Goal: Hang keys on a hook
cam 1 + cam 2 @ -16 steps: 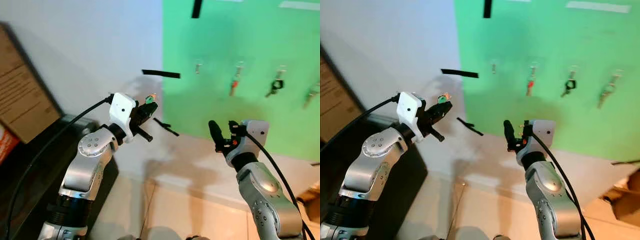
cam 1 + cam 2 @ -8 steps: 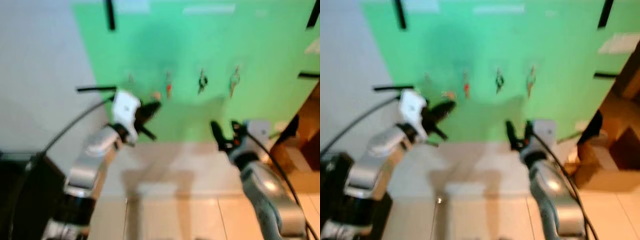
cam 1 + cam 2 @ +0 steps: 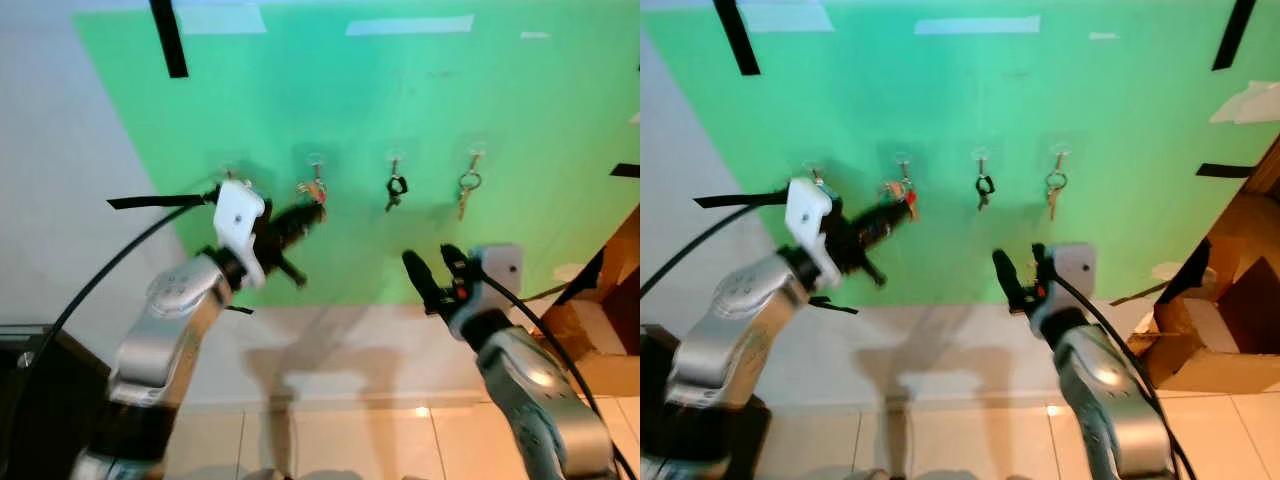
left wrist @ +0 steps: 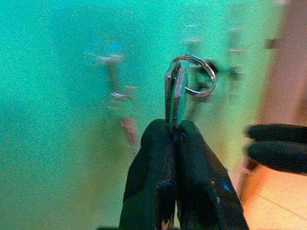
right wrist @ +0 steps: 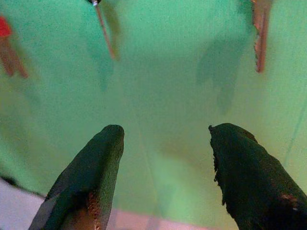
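Observation:
A green board [image 3: 400,100] on the wall carries a row of small hooks. The leftmost hook [image 3: 228,168] is bare. The others hold a red-tagged key [image 3: 906,190], a black key [image 3: 395,188] and silver keys [image 3: 465,186]. My left gripper [image 3: 306,214] is raised in front of the board, just below the red key's hook, and is shut on a set of keys [image 4: 176,93] with a metal ring [image 4: 199,75]. Lower and to the right, my right gripper [image 3: 432,268] is open and holds nothing; its fingers [image 5: 108,143] point at the board.
Black tape strips [image 3: 167,38] are stuck on the wall and board. Cardboard boxes [image 3: 1215,330] stand at the right by the wall. A dark cabinet corner [image 3: 25,400] is at the lower left. Tiled floor [image 3: 350,440] lies below.
The whole view has swung right, so the green board now faces me squarely. My left gripper, still shut on the keys, now sits close to the hooks.

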{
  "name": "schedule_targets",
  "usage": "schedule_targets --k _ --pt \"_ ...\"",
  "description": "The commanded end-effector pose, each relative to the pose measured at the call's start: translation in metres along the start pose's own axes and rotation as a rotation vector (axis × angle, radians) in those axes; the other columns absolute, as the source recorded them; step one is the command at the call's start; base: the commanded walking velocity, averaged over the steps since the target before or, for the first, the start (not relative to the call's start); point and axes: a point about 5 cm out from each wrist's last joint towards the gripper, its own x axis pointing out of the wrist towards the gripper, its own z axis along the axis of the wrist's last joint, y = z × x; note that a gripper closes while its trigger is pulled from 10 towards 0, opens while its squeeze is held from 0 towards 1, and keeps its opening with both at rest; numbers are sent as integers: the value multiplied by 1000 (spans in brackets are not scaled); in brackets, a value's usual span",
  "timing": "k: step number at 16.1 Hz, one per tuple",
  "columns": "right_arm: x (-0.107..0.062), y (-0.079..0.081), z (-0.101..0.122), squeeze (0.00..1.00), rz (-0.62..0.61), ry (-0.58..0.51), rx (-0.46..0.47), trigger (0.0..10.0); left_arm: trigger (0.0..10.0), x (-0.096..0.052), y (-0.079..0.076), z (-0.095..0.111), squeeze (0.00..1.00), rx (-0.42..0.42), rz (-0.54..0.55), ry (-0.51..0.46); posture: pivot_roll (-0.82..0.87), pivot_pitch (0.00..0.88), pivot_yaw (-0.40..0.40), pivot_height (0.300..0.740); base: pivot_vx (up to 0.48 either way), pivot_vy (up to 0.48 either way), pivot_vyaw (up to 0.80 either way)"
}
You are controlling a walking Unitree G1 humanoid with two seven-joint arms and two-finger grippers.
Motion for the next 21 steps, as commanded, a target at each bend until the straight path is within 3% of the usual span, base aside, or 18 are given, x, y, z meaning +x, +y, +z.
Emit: schedule_targets --k 1,4,7,11,15,18,21 --pt "1 9 5 0 70 -20 6 10000 10000 -9 5 5 0 -17 -19 1 -38 0 56 740 0 0 0" --pt "1 13 8 0 139 -30 5 10000 10000 -19 12 7 0 -41 -28 18 -32 0 56 740 0 0 0" --pt "0 19 15 0 272 -40 -6 10000 10000 -36 39 15 0 -56 47 45 -17 0 51 740 0 0 0" --pt "-3 26 16 0 385 -8 -43 10000 10000 -55 58 19 0 -89 105 72 -15 0 56 740 0 0 0" --pt "-3 30 17 0 435 4 -77 10000 10000 -73 67 20 0 -88 152 108 -14 0 60 740 0 0 0" --pt "0 32 20 0 464 13 -117 10000 10000 -75 75 16 0 -66 196 156 -13 0 62 740 0 0 0" --pt "1 37 21 0 516 23 -143 10000 10000 -66 78 12 0 -57 186 177 -19 0 65 740 0 0 0"
